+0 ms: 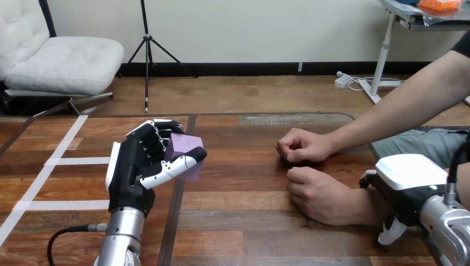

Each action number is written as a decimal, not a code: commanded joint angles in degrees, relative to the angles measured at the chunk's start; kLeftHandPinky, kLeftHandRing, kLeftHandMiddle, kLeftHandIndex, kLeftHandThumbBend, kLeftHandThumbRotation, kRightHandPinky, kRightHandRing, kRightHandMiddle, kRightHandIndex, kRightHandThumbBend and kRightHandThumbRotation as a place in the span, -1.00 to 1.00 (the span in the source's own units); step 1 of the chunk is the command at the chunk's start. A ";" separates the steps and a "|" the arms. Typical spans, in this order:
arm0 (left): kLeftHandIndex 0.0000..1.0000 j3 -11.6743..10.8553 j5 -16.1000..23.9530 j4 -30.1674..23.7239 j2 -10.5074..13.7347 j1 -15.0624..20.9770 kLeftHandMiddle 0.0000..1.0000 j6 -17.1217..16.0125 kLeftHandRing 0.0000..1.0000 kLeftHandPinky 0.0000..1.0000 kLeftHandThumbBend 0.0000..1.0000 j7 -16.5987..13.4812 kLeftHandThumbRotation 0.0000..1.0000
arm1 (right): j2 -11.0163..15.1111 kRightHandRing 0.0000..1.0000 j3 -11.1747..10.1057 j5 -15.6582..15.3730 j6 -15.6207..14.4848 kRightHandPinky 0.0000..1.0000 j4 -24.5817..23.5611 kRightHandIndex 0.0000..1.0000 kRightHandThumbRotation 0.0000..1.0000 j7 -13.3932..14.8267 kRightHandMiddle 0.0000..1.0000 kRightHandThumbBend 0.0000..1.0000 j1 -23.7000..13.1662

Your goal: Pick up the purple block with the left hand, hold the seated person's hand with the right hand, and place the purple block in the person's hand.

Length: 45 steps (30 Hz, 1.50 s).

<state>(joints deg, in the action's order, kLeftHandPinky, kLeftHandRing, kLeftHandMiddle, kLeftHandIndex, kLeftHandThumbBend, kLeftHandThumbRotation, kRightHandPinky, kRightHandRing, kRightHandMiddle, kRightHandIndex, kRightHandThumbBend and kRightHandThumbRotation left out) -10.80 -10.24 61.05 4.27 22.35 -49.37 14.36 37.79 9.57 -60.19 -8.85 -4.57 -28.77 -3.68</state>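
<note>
Spreading across your view is the wooden table, with white tape strips laid over its left part. From the right side a person's forearm reaches in over the table edge. Your robot's left arm comes up from the bottom edge, and its left hand stands upright at centre-left, thumb side towards you. At the lower right you see the right hand, white shell up, right beside the wrist of the person's nearer hand and seemingly touching it; whether it grips that wrist you cannot tell, since the underside is hidden. That nearer hand lies palm down on the wood with loosely bent fingers. Just beyond it, the person's farther hand rests on the table as a closed fist, apart from both robot hands. The purple block sits in your left hand's grasp: the fingers curl over its top and the thumb crosses its front face, clamping it. The block is well apart from either of the person's hands.
</note>
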 commanded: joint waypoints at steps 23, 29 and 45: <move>-0.03 -0.77 0.32 -1.68 0.89 2.07 -0.04 -1.65 -0.15 -0.29 0.88 1.31 -0.86 | 2.76 0.57 5.60 -3.93 1.82 0.64 8.60 0.56 -0.75 -0.14 0.57 0.58 -8.76; -0.03 -0.93 0.42 -1.86 0.77 1.98 -0.04 -1.55 -0.15 -0.29 0.88 1.10 -0.86 | 2.49 0.51 6.17 -3.49 2.10 0.59 10.29 0.48 -0.82 -0.12 0.52 0.54 -9.66; -0.04 -0.97 1.39 -1.80 1.03 1.83 -0.04 -1.57 -0.16 -0.29 0.88 0.39 -0.85 | 1.41 0.27 7.21 -2.04 1.38 0.16 13.67 0.38 -0.94 -0.10 0.35 0.53 -11.39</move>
<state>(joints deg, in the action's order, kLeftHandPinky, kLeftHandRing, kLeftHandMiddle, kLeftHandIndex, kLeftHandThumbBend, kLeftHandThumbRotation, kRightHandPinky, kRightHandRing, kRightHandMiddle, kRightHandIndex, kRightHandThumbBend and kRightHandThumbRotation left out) -11.87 -9.53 61.06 4.33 22.30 -49.40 15.11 38.79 16.06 -62.91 -6.96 7.16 -28.98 -12.39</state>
